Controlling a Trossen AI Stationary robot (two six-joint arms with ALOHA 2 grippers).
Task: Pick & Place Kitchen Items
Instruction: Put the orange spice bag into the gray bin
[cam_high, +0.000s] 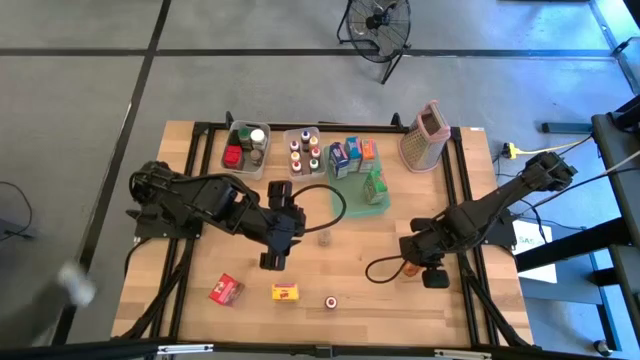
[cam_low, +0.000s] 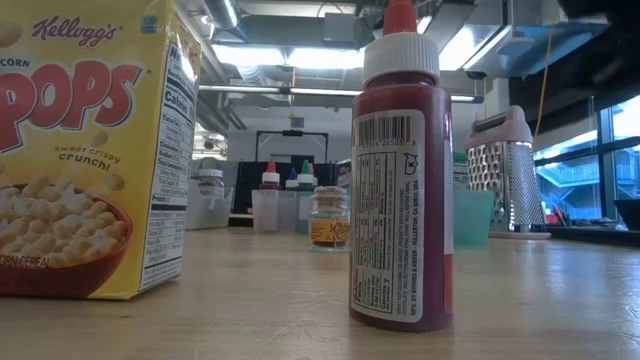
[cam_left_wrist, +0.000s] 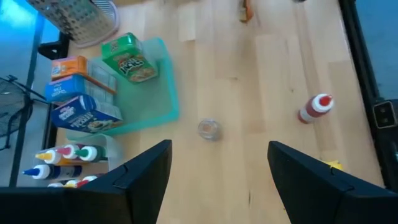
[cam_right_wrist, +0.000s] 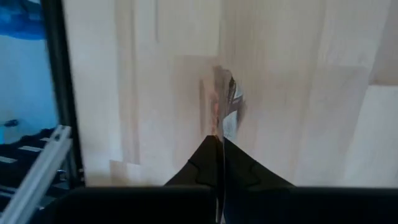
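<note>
High view. Left gripper (cam_high: 272, 258), fingers apart and empty, hangs above the table (cam_high: 190, 285) between the flat green tray (cam_high: 352, 205) and the front row of loose items: one red carton (cam_high: 226, 290), one yellow cereal carton (cam_high: 287, 292), one red sauce bottle (cam_high: 330, 301). One small clear jar (cam_high: 324, 238) stands just beside the tray. Right gripper (cam_high: 424, 268) hangs above the table at the right, an orange item (cam_high: 408, 268) touching it. Two clear bins (cam_high: 247, 150) hold jars and bottles; four cartons stand on the tray; one box grater (cam_high: 423, 137) stands behind.

Low view. One Corn Pops carton (cam_low: 90, 150) and one sauce bottle (cam_low: 400, 170) stand upright in front; the tall bottle would likely topple if brushed by a descending arm.

Left wrist view. Fingers (cam_left_wrist: 143, 171) wide apart, the small jar (cam_left_wrist: 209, 129) ahead; a glancing approach could roll it away.

Right wrist view. Fingertips (cam_right_wrist: 217, 158) pressed together, seemingly pinching only the edge of a thin blurred packet (cam_right_wrist: 225, 109); so slight a hold may well slip on lifting.
</note>
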